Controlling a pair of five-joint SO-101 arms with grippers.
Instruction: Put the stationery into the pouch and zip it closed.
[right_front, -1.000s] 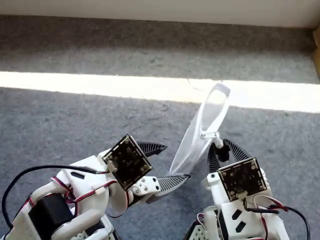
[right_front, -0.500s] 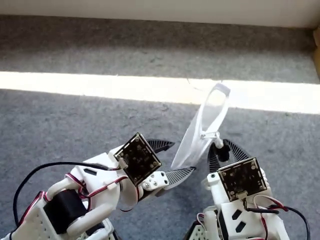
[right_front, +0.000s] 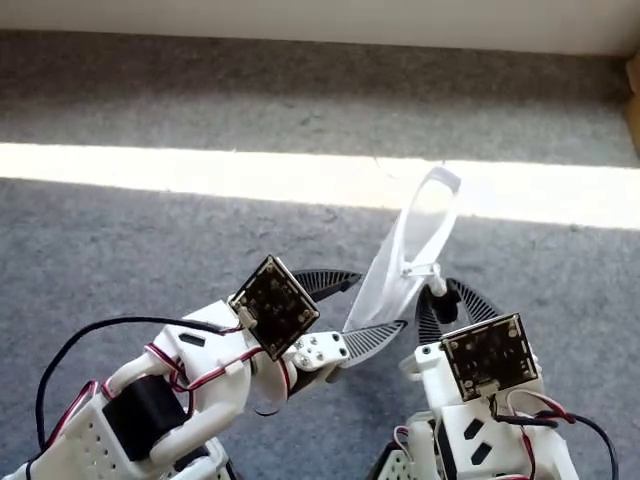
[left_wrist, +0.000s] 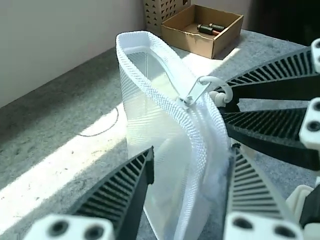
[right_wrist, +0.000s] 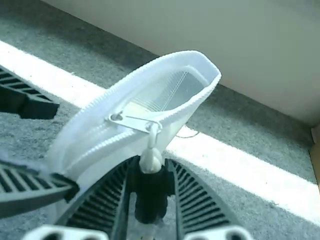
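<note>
A translucent white mesh pouch (right_front: 405, 255) hangs above the grey carpet, its zipper side up and partly open at the far end. My left gripper (right_front: 378, 303) is open, and its two black fingers straddle the pouch's near end (left_wrist: 165, 130) without pressing it. My right gripper (right_front: 437, 290) is shut on the zipper pull (right_wrist: 149, 150), whose metal tab (left_wrist: 197, 91) sits about midway along the zipper. The right wrist view looks along the pouch (right_wrist: 150, 100) into its open mouth. The left gripper's fingertips (right_wrist: 27, 100) show beside the pouch there.
A bright sunlit strip (right_front: 200, 170) crosses the carpet behind the pouch, with a pale wall base (right_front: 300, 20) beyond. A brown cardboard box (left_wrist: 205, 27) holding dark items sits farther off to the right.
The left arm has swung right and forward, so its open fingers now sit on either side of the pouch's near end. The right arm and the pouch have stayed put.
</note>
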